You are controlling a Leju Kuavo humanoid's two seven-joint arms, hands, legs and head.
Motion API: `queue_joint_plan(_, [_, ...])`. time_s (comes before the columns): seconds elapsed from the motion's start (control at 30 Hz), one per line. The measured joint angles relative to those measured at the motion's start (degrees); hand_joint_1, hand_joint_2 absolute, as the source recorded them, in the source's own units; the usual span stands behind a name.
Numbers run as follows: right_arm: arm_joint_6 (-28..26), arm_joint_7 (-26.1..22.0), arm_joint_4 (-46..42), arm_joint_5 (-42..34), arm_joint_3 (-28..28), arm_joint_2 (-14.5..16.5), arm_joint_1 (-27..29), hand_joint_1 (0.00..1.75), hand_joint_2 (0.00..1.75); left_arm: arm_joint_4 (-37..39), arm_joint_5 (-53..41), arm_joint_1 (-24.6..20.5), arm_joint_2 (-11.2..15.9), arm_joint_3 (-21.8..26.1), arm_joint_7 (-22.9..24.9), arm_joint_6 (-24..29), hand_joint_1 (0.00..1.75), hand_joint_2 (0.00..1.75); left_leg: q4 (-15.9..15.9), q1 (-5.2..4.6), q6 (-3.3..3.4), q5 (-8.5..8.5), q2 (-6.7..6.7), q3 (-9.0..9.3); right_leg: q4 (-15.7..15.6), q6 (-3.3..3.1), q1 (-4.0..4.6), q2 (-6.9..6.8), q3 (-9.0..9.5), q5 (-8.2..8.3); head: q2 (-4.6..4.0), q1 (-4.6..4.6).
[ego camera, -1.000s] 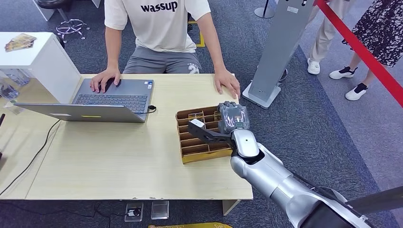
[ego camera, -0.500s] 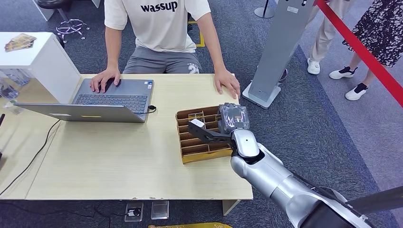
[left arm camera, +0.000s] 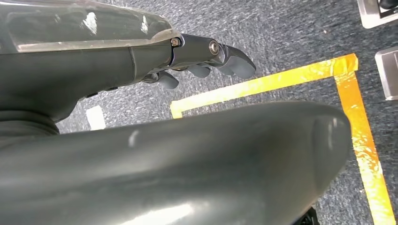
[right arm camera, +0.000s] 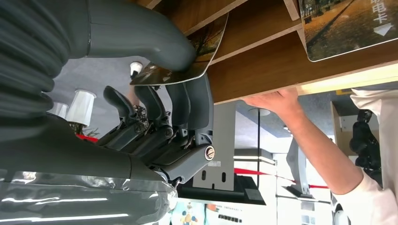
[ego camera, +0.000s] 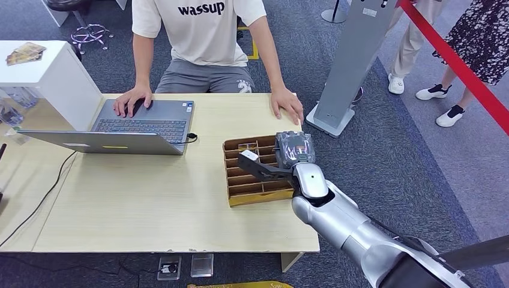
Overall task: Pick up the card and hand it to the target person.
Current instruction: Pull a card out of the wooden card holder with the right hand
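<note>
Head view: right hand [ego camera: 292, 151] sits over the far right corner of a brown slotted card tray [ego camera: 255, 187] on the light wooden table [ego camera: 150, 204], silver forearm running in from below right. Its fingers point sideways over the tray; the grasp itself is hidden from above. A person in a white T-shirt [ego camera: 198, 24] sits at the far side, one hand on an open laptop [ego camera: 129, 129], the other hand [ego camera: 288, 106] flat on the table edge just beyond the tray. Grey stand [ego camera: 354, 60] and red rope barrier [ego camera: 462, 63] to the right. Left wrist view: left hand [left arm camera: 202, 58] hangs over grey carpet with yellow floor tape [left arm camera: 300, 79], fingers open and nearly straight, nothing in them. Right wrist view: thumb [right arm camera: 141, 37] and dark fingers [right arm camera: 187, 101] pinch a card [right arm camera: 187, 61] by its edge, the card standing at a tray divider. A second card [right arm camera: 347, 23] lies in a neighbouring slot. The person's hand rests on the table edge past the tray.
</note>
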Motion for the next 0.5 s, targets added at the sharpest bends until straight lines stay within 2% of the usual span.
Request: queue_joint_plan(0.5, [-0.5,-0.8,1.0,-1.3,0.0,0.2,-0.6,1.62,1.75,0.0,-0.3,0.0,0.3,-0.1,-0.2,0.4,0.0,0.0,0.0,0.0,0.0,0.0,0.0,0.0,0.0,0.0,0.0,0.0,0.0,0.0,-0.01,0.0])
